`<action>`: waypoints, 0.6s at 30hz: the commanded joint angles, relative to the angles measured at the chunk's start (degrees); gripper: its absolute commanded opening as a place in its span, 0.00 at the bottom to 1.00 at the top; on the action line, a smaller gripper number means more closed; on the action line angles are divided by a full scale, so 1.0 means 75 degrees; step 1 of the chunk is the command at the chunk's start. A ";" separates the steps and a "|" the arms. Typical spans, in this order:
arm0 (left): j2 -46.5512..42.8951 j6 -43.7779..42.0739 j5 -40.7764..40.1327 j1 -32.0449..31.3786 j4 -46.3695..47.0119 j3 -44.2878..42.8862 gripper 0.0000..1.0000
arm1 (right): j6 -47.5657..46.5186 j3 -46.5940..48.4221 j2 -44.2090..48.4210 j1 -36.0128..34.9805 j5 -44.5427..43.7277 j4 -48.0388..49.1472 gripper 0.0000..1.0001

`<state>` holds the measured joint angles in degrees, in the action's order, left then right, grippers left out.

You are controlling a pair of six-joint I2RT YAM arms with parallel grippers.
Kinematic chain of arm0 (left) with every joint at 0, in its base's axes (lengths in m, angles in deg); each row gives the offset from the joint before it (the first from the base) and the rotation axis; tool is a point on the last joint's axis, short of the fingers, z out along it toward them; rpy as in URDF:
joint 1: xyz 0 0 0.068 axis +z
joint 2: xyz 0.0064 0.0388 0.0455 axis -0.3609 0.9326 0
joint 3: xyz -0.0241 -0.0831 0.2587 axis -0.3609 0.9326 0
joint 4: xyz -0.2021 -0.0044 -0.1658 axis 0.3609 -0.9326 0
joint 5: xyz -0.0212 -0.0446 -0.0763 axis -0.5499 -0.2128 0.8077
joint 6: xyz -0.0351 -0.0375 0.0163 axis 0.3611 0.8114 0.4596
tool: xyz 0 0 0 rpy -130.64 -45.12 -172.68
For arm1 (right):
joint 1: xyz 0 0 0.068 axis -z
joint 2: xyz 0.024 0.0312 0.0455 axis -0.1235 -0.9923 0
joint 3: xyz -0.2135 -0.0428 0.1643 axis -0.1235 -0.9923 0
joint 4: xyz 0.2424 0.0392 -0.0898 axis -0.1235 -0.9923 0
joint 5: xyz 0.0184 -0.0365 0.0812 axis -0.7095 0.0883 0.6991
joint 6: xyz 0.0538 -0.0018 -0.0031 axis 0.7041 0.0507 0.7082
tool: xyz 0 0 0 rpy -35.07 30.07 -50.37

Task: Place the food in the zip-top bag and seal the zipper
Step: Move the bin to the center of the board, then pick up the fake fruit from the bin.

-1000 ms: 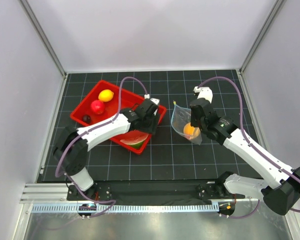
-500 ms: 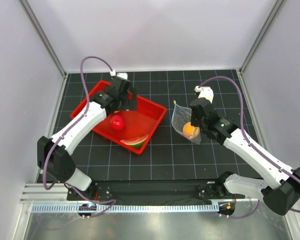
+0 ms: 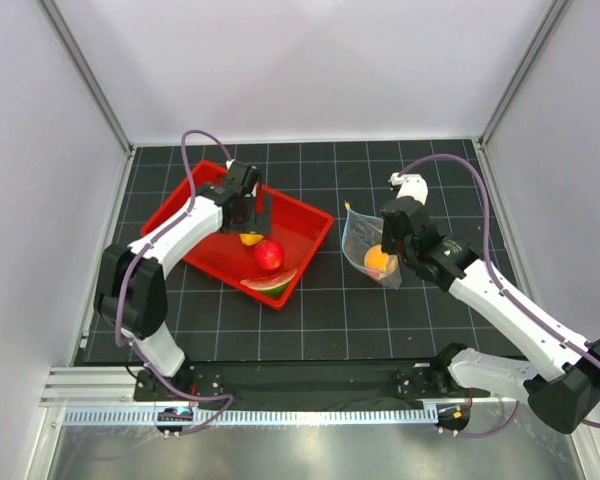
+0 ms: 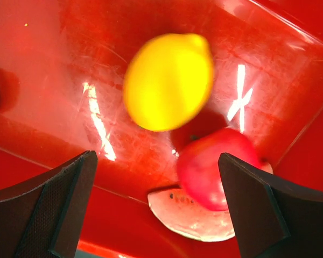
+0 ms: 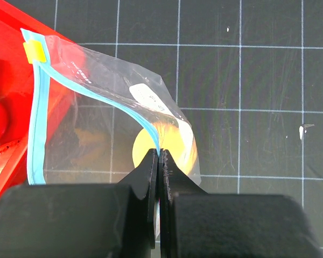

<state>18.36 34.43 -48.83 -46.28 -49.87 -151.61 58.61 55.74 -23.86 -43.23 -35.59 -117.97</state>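
Left end effector (image 4: pixel 156 161) newly over tray's (image 4: pixel 43 70) lemon (image 4: pixel 168 81), wide; right end effector (image 5: pixel 160 156) tight on bag (image 5: pixel 86 102) with orange (image 5: pixel 184 146).

I assess this as a robotics lab test cell: plain white panel walls (image 3: pixel 310 60), aluminium corner posts (image 3: pixel 88 80), a black mat (image 3: pixel 330 320) (ruled in a pale grid), and a near-edge rail (image 3: pixel 90 385), probably slotted extrusion.

lemon (image 4: pixel 168 81) blurred, watermelon wedge (image 4: pixel 185 215) partly behind apple (image 4: pixel 218 166), orange ball (image 5: pixel 178 144) half hidden by right jaws
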 commanded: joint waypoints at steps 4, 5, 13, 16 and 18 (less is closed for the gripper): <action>-0.0149 -0.0182 0.0281 0.0115 0.1173 0.0346 1.00 | 0.0055 -0.0027 0.0192 0.0026 0.0143 0.0353 0.01; -0.0008 -0.0252 0.0296 0.0116 0.1162 0.0252 1.00 | 0.0055 -0.0015 0.0192 0.0026 0.0166 0.0353 0.01; 0.1141 -0.0522 0.0705 0.0116 0.1454 -0.0393 1.00 | 0.0055 0.0079 0.0180 0.0026 0.0202 0.0353 0.01; 0.1458 -0.0569 0.1279 0.0116 0.1560 -0.0533 1.00 | 0.0067 0.0090 0.0122 0.0026 0.0190 0.0353 0.01; 0.1738 -0.0627 0.1304 0.0116 0.1456 -0.0696 1.00 | 0.0067 0.0102 0.0098 0.0026 0.0202 0.0353 0.01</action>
<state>29.86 31.35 -42.69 -45.75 -40.89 -153.16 58.64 55.56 -23.70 -43.23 -34.08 -117.58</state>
